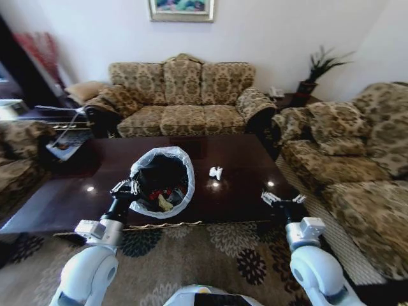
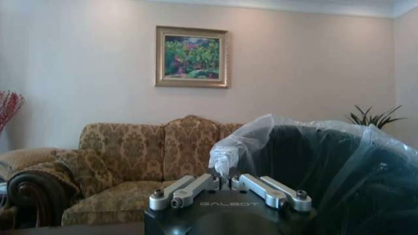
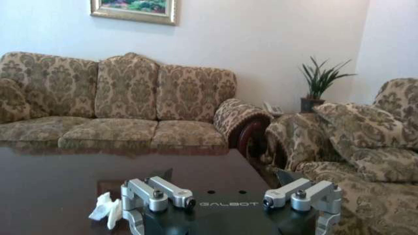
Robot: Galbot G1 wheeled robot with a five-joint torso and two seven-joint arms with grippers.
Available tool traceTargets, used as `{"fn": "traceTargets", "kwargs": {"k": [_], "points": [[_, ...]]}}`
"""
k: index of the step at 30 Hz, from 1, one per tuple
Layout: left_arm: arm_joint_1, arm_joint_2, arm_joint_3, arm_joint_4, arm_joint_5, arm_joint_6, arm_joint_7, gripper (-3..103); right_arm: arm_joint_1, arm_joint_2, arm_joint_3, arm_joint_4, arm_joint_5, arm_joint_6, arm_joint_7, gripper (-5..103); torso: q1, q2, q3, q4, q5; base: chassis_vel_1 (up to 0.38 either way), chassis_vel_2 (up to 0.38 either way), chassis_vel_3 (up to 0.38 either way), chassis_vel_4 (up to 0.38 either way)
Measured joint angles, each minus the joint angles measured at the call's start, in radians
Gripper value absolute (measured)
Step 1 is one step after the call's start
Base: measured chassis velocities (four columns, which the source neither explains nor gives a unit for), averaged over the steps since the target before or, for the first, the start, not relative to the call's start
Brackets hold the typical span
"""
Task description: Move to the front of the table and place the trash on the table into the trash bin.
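Glossy dark brown worktop with gold-trimmed near edge, glare spots on the polish, reflections of the sofa fabric along the far side. Black trash bin with white bag liner tipped toward the camera near the middle of the near edge, pinched at its rim by the left gripper; inside, red and yellowish scraps. In the left wrist view, jaws closed on the liner plastic, bin wall dark just behind. Crumpled white paper wad lying alone right of the bin, toward the worktop's centre, apart from both grippers; same wad seen low beside the right wrist's linkage. Right gripper hovering over the near right corner, jaws spread wide, holding nothing. Patterned three-seat sofa behind the far edge, matching sofa on the right, framed painting on the pale wall, potted plant in the corner, floral rug below.
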Motion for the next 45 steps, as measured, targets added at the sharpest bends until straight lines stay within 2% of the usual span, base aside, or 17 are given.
{"fn": "traceTargets", "kwargs": {"k": [3,7,16,27,39,45], "points": [[0.006,0.000,-0.002,-0.001,0.000,-0.002,-0.007,4,0.004,0.001,0.001,-0.020,0.001,0.018,-0.027,100,0.000,0.000,0.000,0.0009,-0.0001,0.000,0.000,0.000,0.000],[0.014,0.000,-0.005,-0.007,0.000,-0.005,-0.009,4,0.007,0.002,-0.003,-0.043,0.003,0.028,-0.037,100,0.000,0.000,0.000,0.0003,-0.0001,0.000,0.000,0.000,0.000],[0.020,0.000,-0.005,-0.012,0.000,-0.009,-0.011,4,0.018,0.001,-0.030,-0.066,-0.013,0.024,-0.036,100,0.000,0.000,0.000,0.0001,-0.0001,-0.064,0.038,0.052,-0.046],[0.018,-0.013,-0.002,-0.008,0.005,-0.012,-0.013,4,0.060,-0.017,-0.070,-0.115,-0.014,0.042,-0.023,100,0.000,0.000,0.000,-0.0001,-0.0002,-0.239,0.221,0.219,-0.228],[0.028,-0.031,-0.003,0.015,0.033,-0.018,-0.019,4,0.165,-0.058,-0.244,-0.221,-0.011,0.050,-0.009,100,-0.001,0.000,-0.001,0.0000,-0.0001,-0.066,0.084,0.051,-0.065],[0.020,-0.034,-0.003,0.039,0.037,-0.017,-0.024,4,0.305,-0.097,-0.400,-0.322,0.068,0.082,-0.018,100,-0.001,0.000,0.000,-0.0002,-0.0002,0.017,-0.034,-0.026,0.021]]}}
